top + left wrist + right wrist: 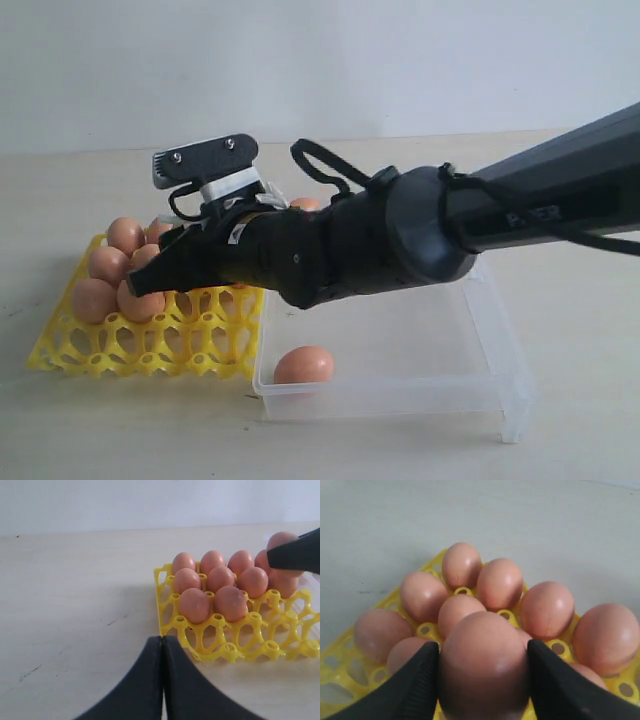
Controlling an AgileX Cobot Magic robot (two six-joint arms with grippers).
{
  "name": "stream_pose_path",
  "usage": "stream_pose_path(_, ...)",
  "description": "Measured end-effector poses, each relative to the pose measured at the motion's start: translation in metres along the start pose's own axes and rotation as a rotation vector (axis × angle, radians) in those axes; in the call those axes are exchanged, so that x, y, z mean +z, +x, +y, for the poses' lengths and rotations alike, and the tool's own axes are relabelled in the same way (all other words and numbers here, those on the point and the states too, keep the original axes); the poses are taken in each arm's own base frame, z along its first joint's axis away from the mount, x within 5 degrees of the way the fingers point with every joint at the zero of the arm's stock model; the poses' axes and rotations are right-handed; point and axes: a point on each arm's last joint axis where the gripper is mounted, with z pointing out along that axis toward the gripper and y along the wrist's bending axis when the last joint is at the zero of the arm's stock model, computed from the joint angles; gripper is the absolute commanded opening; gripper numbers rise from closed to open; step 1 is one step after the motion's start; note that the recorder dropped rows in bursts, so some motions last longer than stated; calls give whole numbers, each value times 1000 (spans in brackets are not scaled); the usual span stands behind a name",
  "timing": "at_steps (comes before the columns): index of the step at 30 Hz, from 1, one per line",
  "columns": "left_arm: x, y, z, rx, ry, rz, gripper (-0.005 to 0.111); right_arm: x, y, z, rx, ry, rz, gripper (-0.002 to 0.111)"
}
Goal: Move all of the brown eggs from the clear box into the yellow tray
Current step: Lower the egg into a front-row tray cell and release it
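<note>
Noted right gripper (482,645) clamped on a brown egg (482,672) above yellow tray (150,345), left of frame. Noted left gripper (163,640) pressed together (nothing between). Found one egg (303,365) in clear box (485,335), lower centre.

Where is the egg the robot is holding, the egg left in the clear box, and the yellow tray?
held egg (482,665), right wrist view, middle of its shell.
egg in the box (303,365), exterior view, middle of its shell.
yellow tray (230,650), left wrist view, a front post.
</note>
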Motion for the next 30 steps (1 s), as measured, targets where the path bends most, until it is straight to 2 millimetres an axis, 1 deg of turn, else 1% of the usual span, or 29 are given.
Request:
stream_pose_path(4,0,0,0,0,0,0,0,19,11,5,7,-6,29,0)
stream_pose_path(7,0,0,0,0,0,0,0,24,11,8,6,-14,33,0)
stream_pose_path(11,0,0,0,0,0,0,0,31,23,7,3,-7,63,0)
stream_pose_path(24,0,0,0,2,0,0,0,33,23,5,11,2,41,0)
stream_pose_path(26,0,0,0,2,0,0,0,33,23,5,11,2,41,3)
stream_pose_path(27,0,0,0,2,0,0,0,33,23,5,11,2,41,7)
stream_pose_path(30,0,0,0,2,0,0,0,33,23,5,11,2,41,23)
